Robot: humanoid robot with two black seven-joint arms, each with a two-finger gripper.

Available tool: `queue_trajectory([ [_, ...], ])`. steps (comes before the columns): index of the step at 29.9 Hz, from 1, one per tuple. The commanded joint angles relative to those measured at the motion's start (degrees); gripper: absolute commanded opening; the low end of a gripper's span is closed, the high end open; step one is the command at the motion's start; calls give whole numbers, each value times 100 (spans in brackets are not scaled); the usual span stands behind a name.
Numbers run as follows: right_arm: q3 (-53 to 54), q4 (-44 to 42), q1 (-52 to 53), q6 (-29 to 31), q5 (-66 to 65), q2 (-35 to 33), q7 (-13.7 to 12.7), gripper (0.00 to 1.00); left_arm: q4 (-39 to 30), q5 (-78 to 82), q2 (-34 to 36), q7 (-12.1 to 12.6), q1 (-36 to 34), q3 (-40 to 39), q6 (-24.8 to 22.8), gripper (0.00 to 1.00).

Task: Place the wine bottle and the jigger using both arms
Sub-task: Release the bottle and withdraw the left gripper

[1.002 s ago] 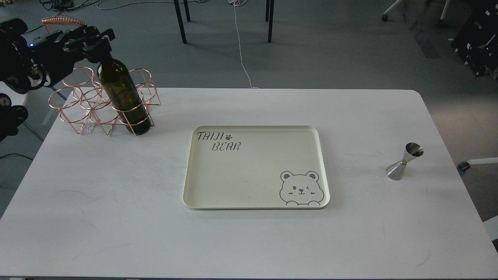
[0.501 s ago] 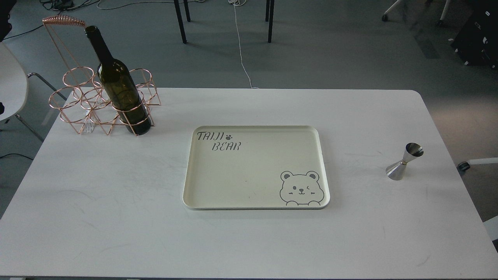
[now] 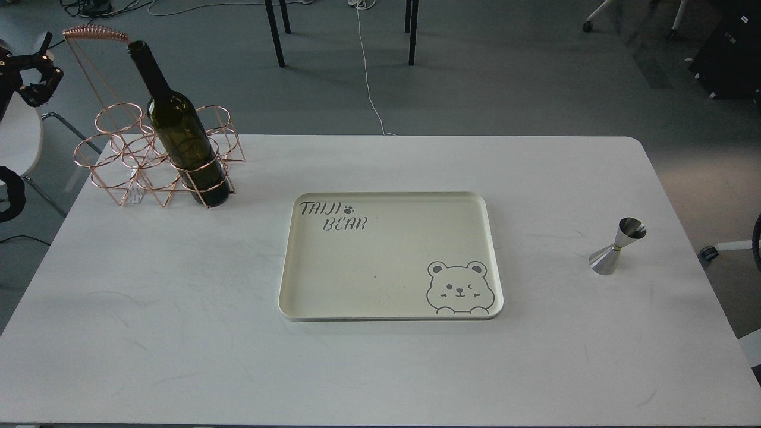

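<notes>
The wine bottle (image 3: 178, 128) is dark olive-green and stands upright in the front right ring of a copper wire rack (image 3: 128, 160) at the table's far left. The jigger (image 3: 616, 246) is small and shiny steel. It stands alone on the white table at the right. My left gripper (image 3: 46, 76) shows at the far left edge, well left of the bottle's neck and apart from it. Its fingers look spread and hold nothing. My right gripper is out of view; only a dark sliver (image 3: 757, 241) shows at the right edge.
A cream tray (image 3: 386, 309) printed with a bear and "TAIJI BEAR" lies empty in the middle of the white table (image 3: 178, 333). The rack has a tall copper handle (image 3: 95, 32). Chair legs and cables are on the floor behind the table.
One second ago my left gripper was shut on the bottle's neck. It moved away, and now shows at the far left edge. Bottle and jigger have not moved.
</notes>
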Motion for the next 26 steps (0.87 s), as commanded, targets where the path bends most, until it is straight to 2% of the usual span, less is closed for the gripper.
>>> queue_trajectory([
  [1, 8, -287, -73, 273, 524, 235, -191, 99, 367, -317, -338, 17, 80, -4, -150, 98],
  [5, 8, -718, -81, 501, 569, 542, -288, 99, 509, -326, -567, 35, 387, -293, -208, 98],
  [10, 8, -1026, -231, 753, 569, 877, -288, 99, 527, -326, -735, 149, 792, -803, -208, 98],
  [26, -53, -1009, -372, 753, 552, 1132, -261, 99, 527, -317, -937, 167, 960, -830, -208, 98],
])
